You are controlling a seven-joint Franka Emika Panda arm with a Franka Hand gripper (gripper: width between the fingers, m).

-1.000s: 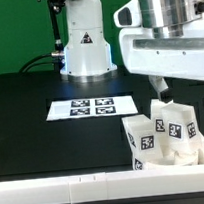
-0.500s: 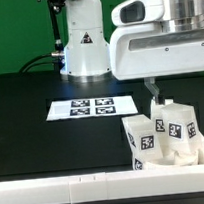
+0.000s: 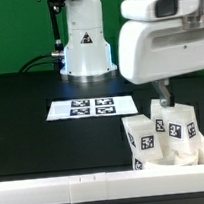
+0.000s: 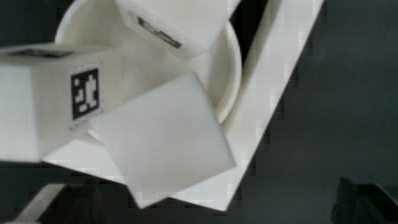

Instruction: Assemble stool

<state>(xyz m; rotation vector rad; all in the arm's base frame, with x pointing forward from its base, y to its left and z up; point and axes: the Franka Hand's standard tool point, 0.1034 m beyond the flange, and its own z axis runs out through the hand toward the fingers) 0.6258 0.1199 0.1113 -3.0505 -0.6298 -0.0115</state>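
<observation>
1. Starting nearest the camera: long white edge bar (image 3: 67, 186) runs across the front of the black table (image 3: 30, 106) in the exterior view.
2. Stool (image 3: 161, 138) sits just behind that bar, toward the exterior view's right. Tagged blocky legs stand upright and close together, with gaps between; seat base shows low at the front. Wrist view shows the curved seat rim (image 4: 222, 75) with a tagged leg (image 4: 63, 95) and another leg standing apart from it.
3. Gripper (image 3: 163, 91) hangs just above the leg cluster. One dark finger (image 3: 162, 89) is visible under the white housing; the claw is spread. Nothing is visibly held.
4. Risk, my read: legs are close together, so a descent slightly off-line could put a fingertip on top of a leg or wedge between two, tipping or shoving the cluster against the bar.
5. Second risk: a grasp on one leg could drag its nearby neighbour along.
6. Behind: marker board (image 3: 91, 108) lies flat mid-table, well apart from the stool.
7. Farthest: arm base (image 3: 84, 36), clear of the work.
</observation>
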